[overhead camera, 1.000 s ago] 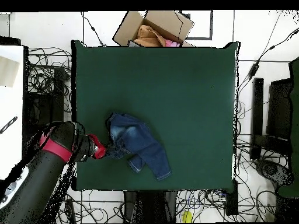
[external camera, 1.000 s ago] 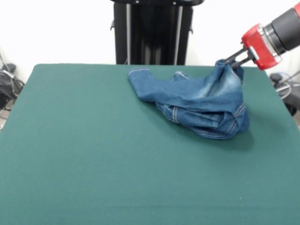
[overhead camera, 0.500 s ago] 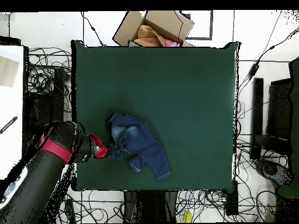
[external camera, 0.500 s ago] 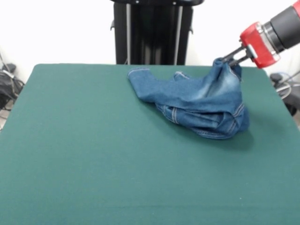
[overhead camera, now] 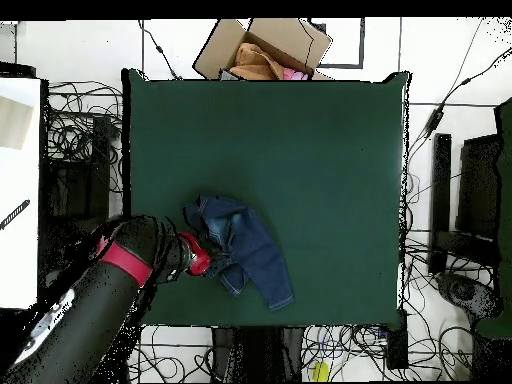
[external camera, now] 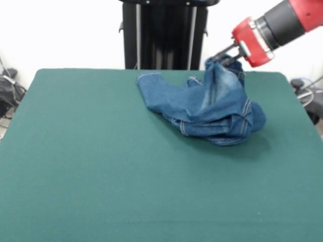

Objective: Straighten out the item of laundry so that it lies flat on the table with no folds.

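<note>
Toward the table's (external camera: 75, 166) far right side, the jeans (external camera: 207, 108) are lying bunched, one leg trailing leftward. At their right, the gripper (external camera: 225, 57) is pinching a raised fold; letting go of it should come next.

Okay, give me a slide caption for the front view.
Gripper shut on crumpled jeans, lifting one edge above the green table.

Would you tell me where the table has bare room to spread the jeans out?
The table is bare across the whole stretch between the jeans and its near edge in the front view, also beside the trouser leg. It is crowded only where the gripper lifts the denim.
</note>
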Controlling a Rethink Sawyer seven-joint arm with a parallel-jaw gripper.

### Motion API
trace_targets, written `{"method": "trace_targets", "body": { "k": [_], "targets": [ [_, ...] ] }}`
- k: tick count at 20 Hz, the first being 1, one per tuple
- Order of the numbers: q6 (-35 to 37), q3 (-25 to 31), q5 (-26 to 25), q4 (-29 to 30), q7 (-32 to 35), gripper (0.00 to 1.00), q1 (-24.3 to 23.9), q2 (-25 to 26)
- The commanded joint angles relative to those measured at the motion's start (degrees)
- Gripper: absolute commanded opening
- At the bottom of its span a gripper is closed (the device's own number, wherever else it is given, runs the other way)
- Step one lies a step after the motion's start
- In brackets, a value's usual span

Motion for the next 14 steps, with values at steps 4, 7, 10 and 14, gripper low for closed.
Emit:
{"method": "trace_targets", "body": {
  "k": [4,7,10,14],
  "targets": [
    [-3.73,3.32,-5.86,6.77,2.34,1.00,-0.84,1.02],
    [-3.72,3.64,-6.13,6.89,2.83,1.00,-0.95,0.77],
    [-3.07,3.65,-6.37,6.69,3.65,1.00,-0.80,0.91],
    [-3.58,4.36,-7.09,6.38,3.36,1.00,-0.68,1.06]
  ]
}}
